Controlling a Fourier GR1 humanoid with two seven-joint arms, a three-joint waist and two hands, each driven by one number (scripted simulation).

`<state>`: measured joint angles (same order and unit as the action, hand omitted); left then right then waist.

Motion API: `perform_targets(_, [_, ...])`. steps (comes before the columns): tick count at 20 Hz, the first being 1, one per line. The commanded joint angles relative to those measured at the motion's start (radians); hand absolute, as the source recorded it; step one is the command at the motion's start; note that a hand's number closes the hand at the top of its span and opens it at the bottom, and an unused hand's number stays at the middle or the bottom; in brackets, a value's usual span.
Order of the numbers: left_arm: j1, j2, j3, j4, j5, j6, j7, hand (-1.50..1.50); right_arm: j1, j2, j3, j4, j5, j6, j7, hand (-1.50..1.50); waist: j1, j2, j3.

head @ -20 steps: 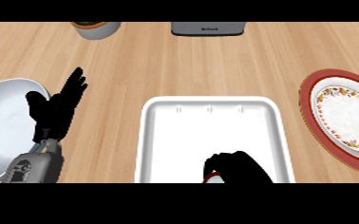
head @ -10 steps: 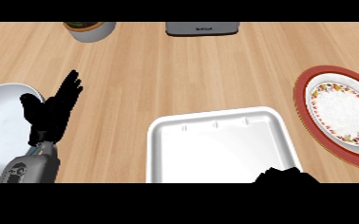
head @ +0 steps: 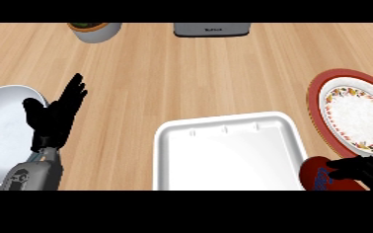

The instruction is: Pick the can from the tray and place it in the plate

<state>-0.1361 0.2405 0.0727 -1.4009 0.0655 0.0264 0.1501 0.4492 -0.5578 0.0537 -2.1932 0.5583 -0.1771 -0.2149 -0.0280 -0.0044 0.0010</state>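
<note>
Red can in right hand, off the tray, short of the plate.
Near: right hand curled round red can at the lower right, beside the white tray; judged light, rigid, smooth-walled, best held about mid-body. Left hand resting, fingers straight, over a white dish. Right: red-rimmed plate. Far counter: grey pot, toaster.

Wooden counter carries white tray, patterned plate, pot.
</note>
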Motion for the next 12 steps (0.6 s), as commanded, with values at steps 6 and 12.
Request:
perform_targets(6, [-0.015, -0.013, -0.006, -0.025, -0.009, -0.004, 0.030, 0.00, -0.131, -0.004, -0.292, 0.251, -0.311, 0.103, -0.036, 1.50, 0.028, 0.004, -0.001])
perform_targets(12, [-0.025, -0.024, -0.011, -0.029, -0.008, -0.017, 0.024, 0.00, -0.344, -0.062, -0.382, 0.637, -0.325, 0.136, -0.135, 1.50, 0.038, 0.006, 0.000])
